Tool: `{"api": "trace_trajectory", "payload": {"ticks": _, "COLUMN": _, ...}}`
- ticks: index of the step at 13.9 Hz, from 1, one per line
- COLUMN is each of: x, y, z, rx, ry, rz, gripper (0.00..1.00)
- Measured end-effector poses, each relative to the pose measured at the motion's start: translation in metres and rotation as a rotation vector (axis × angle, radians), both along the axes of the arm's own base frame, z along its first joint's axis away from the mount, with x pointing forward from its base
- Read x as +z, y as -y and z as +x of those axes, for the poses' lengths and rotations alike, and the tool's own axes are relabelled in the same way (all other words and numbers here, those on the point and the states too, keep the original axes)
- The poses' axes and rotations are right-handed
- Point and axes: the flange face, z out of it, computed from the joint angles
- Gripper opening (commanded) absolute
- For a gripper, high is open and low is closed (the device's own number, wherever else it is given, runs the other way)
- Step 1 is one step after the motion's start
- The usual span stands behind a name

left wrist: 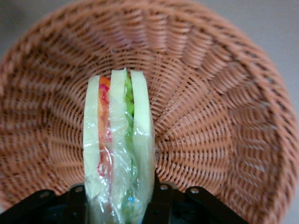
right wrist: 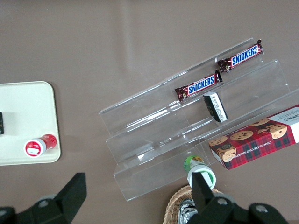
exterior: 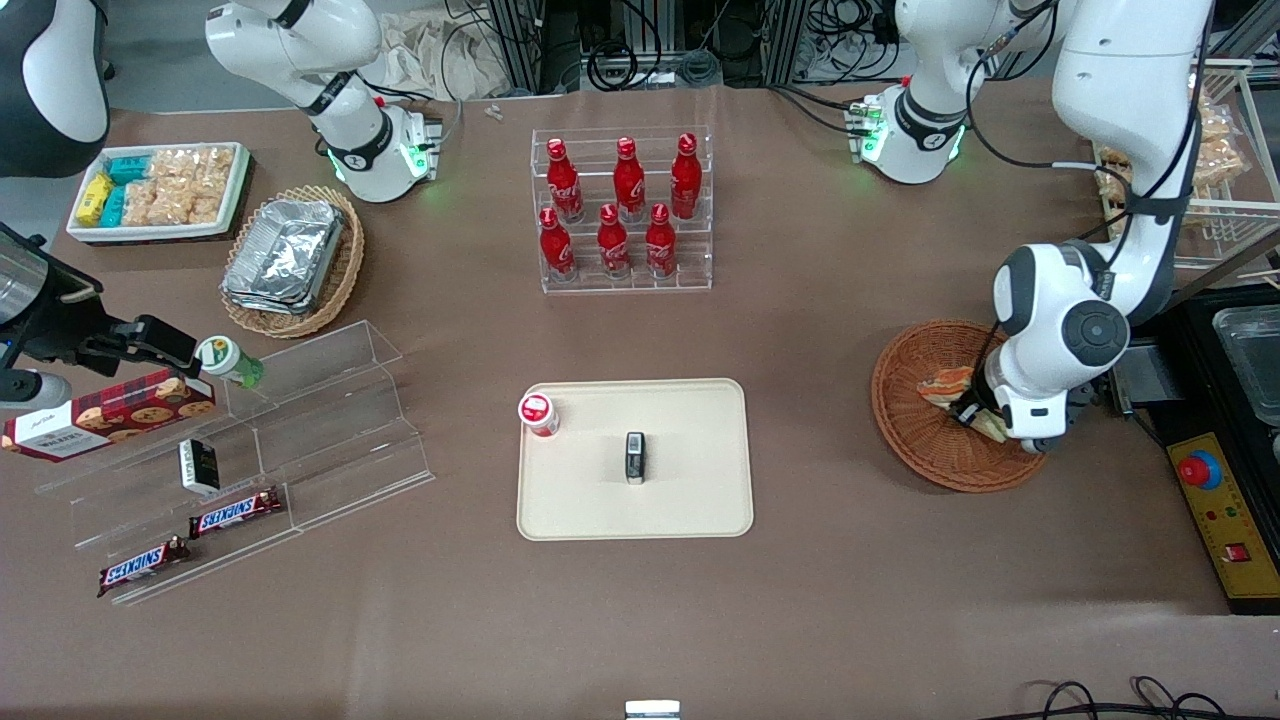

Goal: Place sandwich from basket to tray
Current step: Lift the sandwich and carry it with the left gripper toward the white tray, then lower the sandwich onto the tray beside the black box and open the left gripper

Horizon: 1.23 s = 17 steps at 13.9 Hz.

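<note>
The sandwich (exterior: 948,382) lies in the round reddish-brown wicker basket (exterior: 930,450) toward the working arm's end of the table. My left gripper (exterior: 975,412) is down inside the basket, and the arm's wrist covers part of the sandwich. In the left wrist view the wrapped wedge (left wrist: 119,135), white bread with orange, red and green filling, stands on edge between the black fingers (left wrist: 163,200), which press both its sides. The gripper (left wrist: 119,207) is shut on it above the basket's woven floor (left wrist: 210,116). The cream tray (exterior: 700,500) lies mid-table, nearer the basket than the parked arm.
On the tray stand a red-capped small bottle (exterior: 538,413) and a small dark box (exterior: 635,457). A rack of red cola bottles (exterior: 622,210) stands farther from the front camera. A clear acrylic stand (exterior: 300,440) with snacks, a tan foil basket (exterior: 292,260) and a control box (exterior: 1215,500) are around.
</note>
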Motion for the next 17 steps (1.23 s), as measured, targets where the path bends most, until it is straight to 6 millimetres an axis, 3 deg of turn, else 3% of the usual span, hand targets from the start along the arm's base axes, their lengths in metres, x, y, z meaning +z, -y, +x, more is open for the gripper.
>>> {"api": "trace_trajectory", "payload": {"ticks": 4, "x": 0.127, "y": 0.012, "z": 0.006, "rx": -0.252, "ry": -0.048, "rz": -0.045, "gripper": 0.0}}
{"api": "trace_trajectory", "payload": {"ticks": 6, "x": 0.162, "y": 0.058, "z": 0.007, "rx": -0.437, "ry": -0.039, "rz": -0.066, "gripper": 0.0}}
{"api": "trace_trajectory", "payload": {"ticks": 8, "x": 0.159, "y": 0.129, "z": 0.0, "rx": -0.583, "ry": -0.046, "rz": -0.082, "gripper": 0.0}}
{"api": "trace_trajectory", "payload": {"ticks": 11, "x": 0.134, "y": 0.235, "z": -0.012, "rx": -0.763, "ry": -0.069, "rz": -0.128, "gripper": 0.0}}
{"api": "trace_trajectory", "payload": {"ticks": 14, "x": 0.107, "y": 0.304, "z": 0.002, "rx": -0.867, "ry": -0.056, "rz": -0.166, "gripper": 0.0}}
{"api": "trace_trajectory", "payload": {"ticks": 17, "x": 0.057, "y": 0.357, "z": 0.001, "rx": -0.935, "ry": -0.044, "rz": -0.098, "gripper": 0.0}}
